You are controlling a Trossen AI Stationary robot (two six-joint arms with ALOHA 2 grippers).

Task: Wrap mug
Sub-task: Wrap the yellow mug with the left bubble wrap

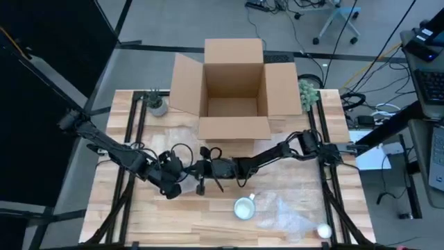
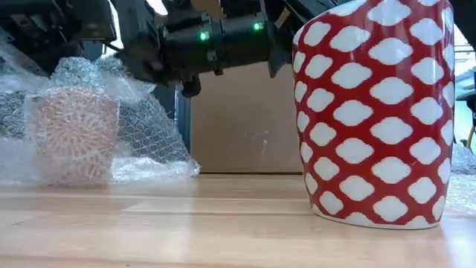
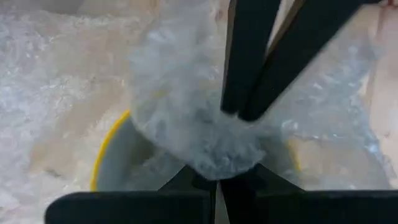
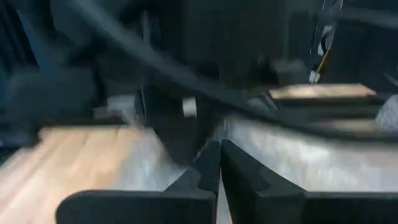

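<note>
Both my claws, left claw and right claw, pinched shut, only the left on floppy, slippery bubble wrap; mug underneath's fragile, so I'd grip the wrap's edges.

red mug showing white lattice blobs, its inside looking white, clear bubble wrap veiling a red-patterned cup, brown box, pale wood bench, black arms showing green lights
</note>
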